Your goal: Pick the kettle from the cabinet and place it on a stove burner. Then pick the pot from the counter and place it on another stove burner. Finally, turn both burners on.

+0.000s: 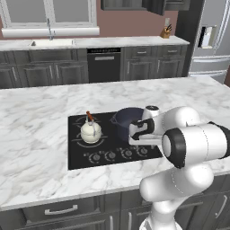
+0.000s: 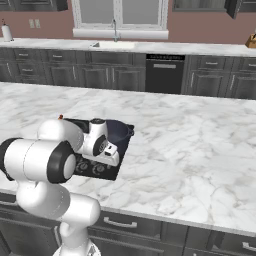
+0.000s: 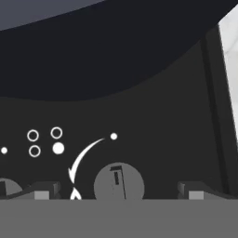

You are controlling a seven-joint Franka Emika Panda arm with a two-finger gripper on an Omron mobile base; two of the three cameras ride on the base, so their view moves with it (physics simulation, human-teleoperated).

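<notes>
The small cream-white kettle (image 1: 91, 131) with a reddish-brown wooden handle top stands upright on the flat black glass cooktop (image 1: 77, 159), on its left half, over a thin grey ring burner (image 1: 83, 143) whose outline shows around its base. The round dark navy-black pot (image 1: 126, 119) sits on the cooktop's right half, toward the far edge, apart from the kettle; in the right base view the pot (image 2: 118, 131) is just past the robot's wrist, at the cooktop's far right corner.

The cooktop is set into the white marble countertop slab with grey veining (image 1: 40, 108), near its front edge. A row of round knobs (image 1: 111, 155) runs along the cooktop's front edge.

The white arm's two-finger gripper (image 3: 119, 190) hangs low over the right end of that front edge. In the hand view its two dark fingertips (image 3: 45, 189) stand wide apart with nothing clamped between them, and a round grey knob (image 3: 118, 185) lies between them, beside a white curved arrow marking (image 3: 83, 160) and a cluster of small white burner-indicator circles (image 3: 45, 142). The pot's dark curved wall (image 3: 102, 51) is above the knob in that view. The fingers do not touch the knob.
</notes>
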